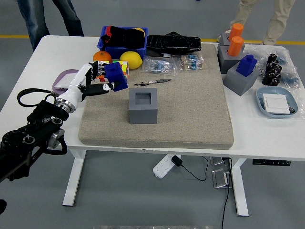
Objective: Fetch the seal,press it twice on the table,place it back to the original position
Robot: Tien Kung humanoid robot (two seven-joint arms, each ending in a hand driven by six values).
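My left hand is shut on a blue seal and holds it in the air above the left part of the grey mat. The seal hangs to the upper left of a grey block holder with an empty square recess in its top. It partly covers the cubes behind it. My black left arm comes in from the lower left. The right arm does not appear.
Behind the seal are two colourful cubes, an orange, a lemon and a blue bin. A pen lies just beyond the holder. A purple plate sits left. At right stand grey holders with a blue seal and orange cylinders.
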